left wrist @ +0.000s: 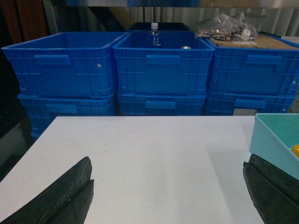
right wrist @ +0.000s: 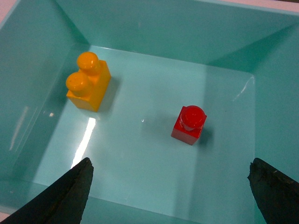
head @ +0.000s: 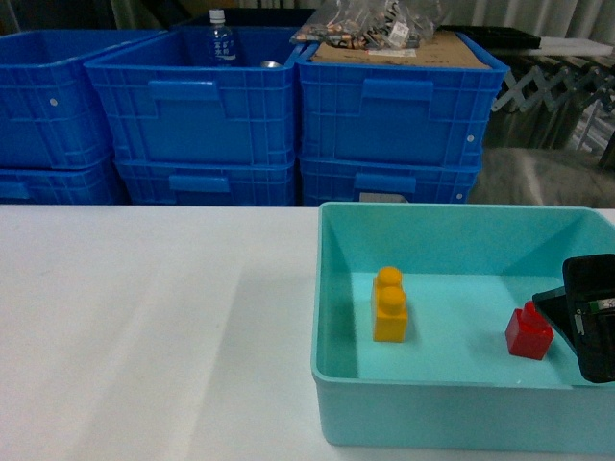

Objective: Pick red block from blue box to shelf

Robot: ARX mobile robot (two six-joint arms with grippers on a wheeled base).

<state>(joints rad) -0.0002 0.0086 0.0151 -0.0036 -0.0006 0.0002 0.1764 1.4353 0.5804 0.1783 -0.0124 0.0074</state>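
The red block [head: 528, 332] [right wrist: 188, 124] stands upright on the floor of the turquoise blue box [head: 461, 218] [right wrist: 140, 28], toward its right side. My right gripper [right wrist: 170, 175] hovers open above the box, its black fingers [right wrist: 70, 191] spread wide, the block ahead of them and between their lines. In the head view the right gripper [head: 588, 317] shows at the right edge, close beside the block. The left gripper [left wrist: 168, 179] is open over bare white table, left of the box [left wrist: 275, 140]. The shelf is out of view.
A yellow-orange two-stud brick [head: 390, 304] [right wrist: 88, 86] stands in the box's left part. Stacked dark blue crates [head: 202, 106] [left wrist: 159, 70] line the far edge of the white table [head: 144, 327]; one holds a bottle [head: 221, 38], another bagged items [head: 375, 24].
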